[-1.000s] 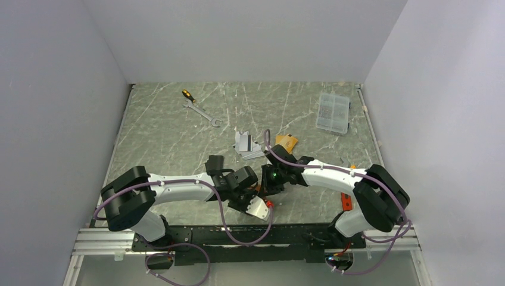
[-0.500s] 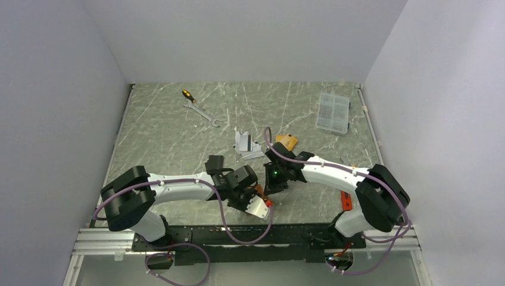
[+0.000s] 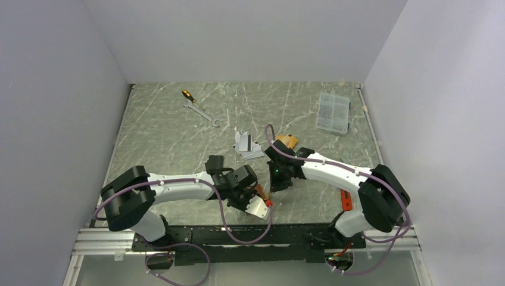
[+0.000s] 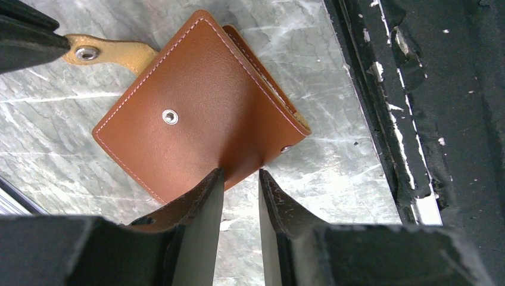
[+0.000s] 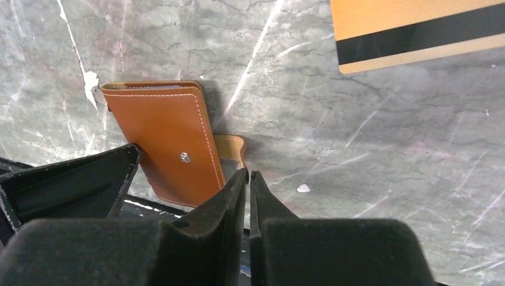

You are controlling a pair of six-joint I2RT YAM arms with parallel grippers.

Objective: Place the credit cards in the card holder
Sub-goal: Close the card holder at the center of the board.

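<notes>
The card holder (image 4: 208, 89) lies folded shut and flat on the table (image 3: 161, 137). In the overhead view it sits at about 6 o'clock on the tabletop, close to the near edge and between the two wrists. Its tan-brown outer face is up, with a small metal snap button (image 4: 171, 117) near the middle. The paler strap tab (image 4: 119, 52) is unfastened and curls up off the table, pointing to 10 o'clock in the left wrist view.

The left gripper (image 4: 238, 177) stands at the holder's 6 o'clock edge in its own view. Its jaws are parted by a narrow gap through which leather and bare table show. The tips overlap the leather's edge, and nothing is clamped between them. The right gripper (image 5: 247, 174) has its tips at the end of the strap tab, the fingers drawn almost together with only a thin dark slit. Whether they nip the tab I cannot tell.

The credit cards (image 3: 253, 154) lie loose on the table, outside the holder. A gold card (image 3: 286, 141) with a dark stripe is at 1 o'clock from the holder, and the silver-grey cards (image 3: 243, 142) overlap in a small heap at 12 o'clock.

Farther out at 11 o'clock a wrench (image 3: 204, 113) lies just beside a screwdriver (image 3: 187, 94). A clear plastic box (image 3: 333, 112) sits between 1 and 2 o'clock. At 3 o'clock a small orange-red object (image 3: 346, 201) is partly hidden by the right arm.
</notes>
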